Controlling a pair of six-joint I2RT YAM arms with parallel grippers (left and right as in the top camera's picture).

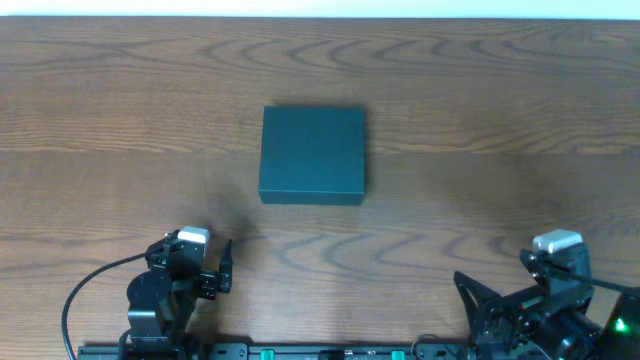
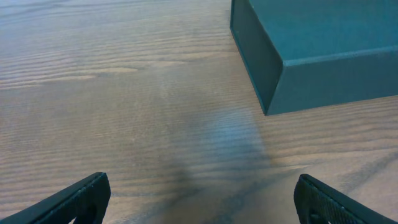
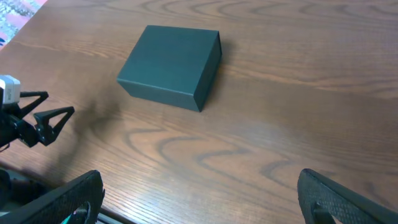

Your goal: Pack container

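Observation:
The container (image 1: 313,155), a dark teal square box with its top shut flat, sits mid-table. It also fills the upper right of the left wrist view (image 2: 323,50) and lies upper left of centre in the right wrist view (image 3: 171,65). My left gripper (image 2: 202,186) is open over bare wood, short of the box's near left corner, at the table's front left (image 1: 196,258). At the front right, well back from the box, my right gripper (image 3: 200,180) is open with nothing between its fingers.
The brown wood-grain table (image 1: 480,90) surrounds the box on all sides. The left arm's fingers (image 3: 53,112) show at the left edge of the right wrist view. A black cable (image 1: 85,290) loops beside the left arm's base.

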